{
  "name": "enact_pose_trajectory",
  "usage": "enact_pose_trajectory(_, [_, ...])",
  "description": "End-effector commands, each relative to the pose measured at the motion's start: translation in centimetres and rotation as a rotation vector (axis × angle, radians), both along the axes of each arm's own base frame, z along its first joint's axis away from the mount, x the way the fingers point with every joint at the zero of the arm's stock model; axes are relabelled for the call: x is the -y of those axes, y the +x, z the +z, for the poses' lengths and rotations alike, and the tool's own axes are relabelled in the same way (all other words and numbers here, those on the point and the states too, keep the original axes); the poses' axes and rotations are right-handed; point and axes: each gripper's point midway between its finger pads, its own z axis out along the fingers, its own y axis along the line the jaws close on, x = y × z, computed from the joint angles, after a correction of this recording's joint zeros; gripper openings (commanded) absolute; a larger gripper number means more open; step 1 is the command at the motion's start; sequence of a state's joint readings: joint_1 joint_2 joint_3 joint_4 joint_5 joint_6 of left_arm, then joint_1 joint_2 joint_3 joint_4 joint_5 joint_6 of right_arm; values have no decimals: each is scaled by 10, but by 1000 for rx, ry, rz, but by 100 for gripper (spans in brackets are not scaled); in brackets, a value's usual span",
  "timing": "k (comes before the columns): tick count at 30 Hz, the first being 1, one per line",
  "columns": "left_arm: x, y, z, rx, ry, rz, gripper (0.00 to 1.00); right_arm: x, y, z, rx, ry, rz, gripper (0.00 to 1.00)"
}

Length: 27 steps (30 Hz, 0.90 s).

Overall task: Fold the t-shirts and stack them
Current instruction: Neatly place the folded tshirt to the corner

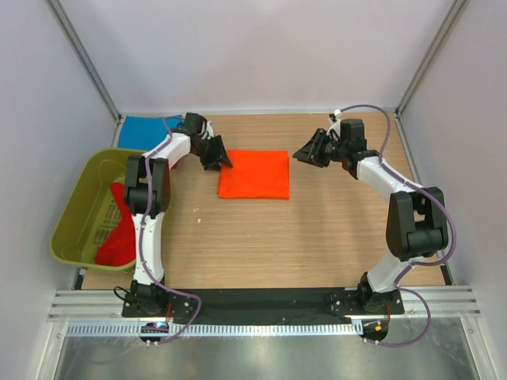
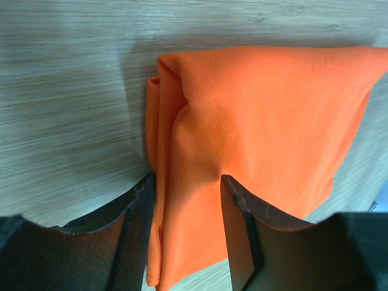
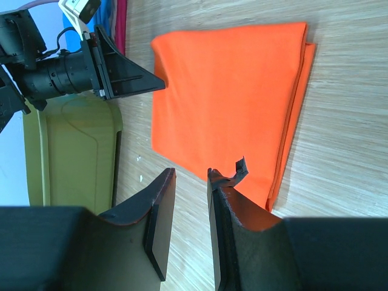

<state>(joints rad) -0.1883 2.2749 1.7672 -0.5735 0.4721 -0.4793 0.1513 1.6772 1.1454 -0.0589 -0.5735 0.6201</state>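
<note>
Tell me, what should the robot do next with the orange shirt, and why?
Probably close the left gripper on the edge of the orange t-shirt, then slide it toward the blue t-shirt. The orange one already lies folded, its left edge sits bunched between the open left fingers, and the right gripper hangs beside it, holding nothing. The blue one lies folded in the far corner.
</note>
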Motion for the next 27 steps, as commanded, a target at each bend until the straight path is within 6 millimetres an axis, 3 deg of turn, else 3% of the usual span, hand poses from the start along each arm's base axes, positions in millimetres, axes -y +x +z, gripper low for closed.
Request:
enact_pose_trajectory(1, [3, 6, -12, -10, -12, 12, 48, -1, 2, 22, 87, 2, 9, 35])
enact_pose_trajectory(8, [16, 0, -25, -22, 15, -9, 45, -1, -1, 20, 85, 0, 12, 35])
enact_pose_trajectory(11, [20, -2, -30, -17, 52, -7, 39, 0, -1, 20, 89, -3, 11, 35])
enact_pose_trajectory(12, [24, -3, -29, -16, 56, -10, 35, 0, -2, 22, 92, -3, 11, 35])
enact_pose_trajectory(14, [26, -1, -26, -6, 62, -1, 15, 1, -3, 20, 86, -6, 11, 35])
enact_pose_trajectory(15, [31, -1, -21, -5, 58, 3, 2, 0, -4, 22, 91, -7, 15, 35])
enact_pose_trajectory(17, [32, 7, 0, 36, 78, 15, 0, 0, -5, 23, 91, -8, 14, 35])
enact_pose_trajectory(19, [30, 2, 17, 34, 148, 25, 0, 1, -7, 27, 99, -7, 13, 35])
enact_pose_trajectory(20, [28, 14, 40, 99, 194, 49, 0, 2, -7, 29, 102, -10, 9, 35])
enact_pose_trajectory(23, [29, 6, 62, 95, 293, 62, 0, 4, -10, 31, 105, -15, 3, 35])
enact_pose_trajectory(27, [23, -9, 63, 81, 447, 75, 0, 5, -12, 28, 99, -26, 4, 35])
